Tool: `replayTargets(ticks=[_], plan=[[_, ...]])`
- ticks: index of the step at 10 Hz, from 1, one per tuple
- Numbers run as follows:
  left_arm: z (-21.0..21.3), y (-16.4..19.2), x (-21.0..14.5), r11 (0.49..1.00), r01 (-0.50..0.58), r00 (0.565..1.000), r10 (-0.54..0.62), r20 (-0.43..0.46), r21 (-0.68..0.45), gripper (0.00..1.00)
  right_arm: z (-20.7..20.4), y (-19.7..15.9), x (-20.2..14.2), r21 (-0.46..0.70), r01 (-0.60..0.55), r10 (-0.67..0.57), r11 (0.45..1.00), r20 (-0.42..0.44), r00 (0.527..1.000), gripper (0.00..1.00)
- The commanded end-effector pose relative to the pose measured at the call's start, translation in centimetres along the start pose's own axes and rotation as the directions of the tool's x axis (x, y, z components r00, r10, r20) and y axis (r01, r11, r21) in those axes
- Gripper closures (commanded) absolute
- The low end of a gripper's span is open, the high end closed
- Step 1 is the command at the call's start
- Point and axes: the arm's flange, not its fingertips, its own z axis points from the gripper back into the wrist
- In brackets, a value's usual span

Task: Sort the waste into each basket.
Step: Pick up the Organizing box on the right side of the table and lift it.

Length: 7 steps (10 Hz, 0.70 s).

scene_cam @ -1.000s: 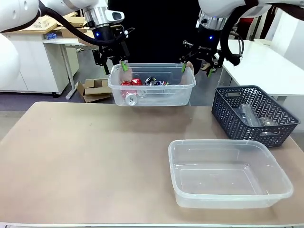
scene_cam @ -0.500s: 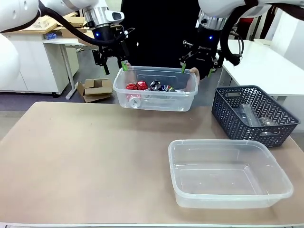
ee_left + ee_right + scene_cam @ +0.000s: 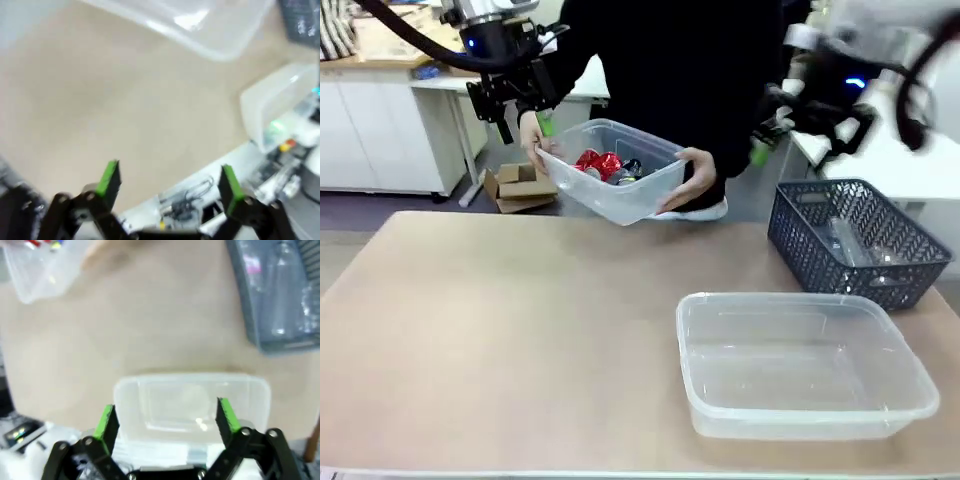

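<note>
Upper centre, a person (image 3: 670, 60) holds the tub (image 3: 620, 205) of cans (image 3: 592, 162); left gripper (image 3: 169, 177) and right gripper (image 3: 167, 417), both spread empty, should give room.

left gripper (image 3: 170, 171) spread, empty, above table (image 3: 115, 100)

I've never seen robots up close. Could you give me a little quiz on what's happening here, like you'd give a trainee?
1. True or false: the left pincer is gripping the tub of cans.
2. The dark lattice basket holds: A) red cans, B) clear bottles, C) nothing.
3. Who is holding the tub of cans?
Key: 1 false, it is open and empty. 2 B. 3 The person, with both hands.
</note>
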Motion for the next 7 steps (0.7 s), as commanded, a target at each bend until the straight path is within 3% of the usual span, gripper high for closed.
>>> replayTargets(ticks=[1,3,4,5,7], plan=[[-4.4,-1.0,-10.9,0.987,0.157,0.987,-0.155,0.042,-0.045,0.00,2.4,-4.5,-6.4,0.096,-0.033,0.030,0.995,0.028,0.999,0.00],[-5.5,-1.0,-14.2,0.976,0.197,0.980,-0.195,0.027,-0.096,0.00,3.5,-6.0,-10.6,0.101,-0.029,0.027,0.994,0.020,0.999,0.00],[-6.5,-0.7,-13.4,0.982,0.158,0.987,-0.157,0.022,-0.106,0.00,2.7,-5.9,-11.1,0.092,0.011,-0.013,0.996,0.012,1.000,0.00],[-3.5,-1.4,-12.6,0.988,0.147,0.989,-0.147,0.002,-0.055,0.00,3.5,-5.5,-9.3,0.070,-0.010,0.008,0.998,0.027,1.000,0.00],[-3.5,-1.4,-12.6,0.988,0.147,0.989,-0.147,0.002,-0.055,0.00,3.5,-5.5,-9.3,0.070,-0.010,0.008,0.998,0.027,1.000,0.00]])
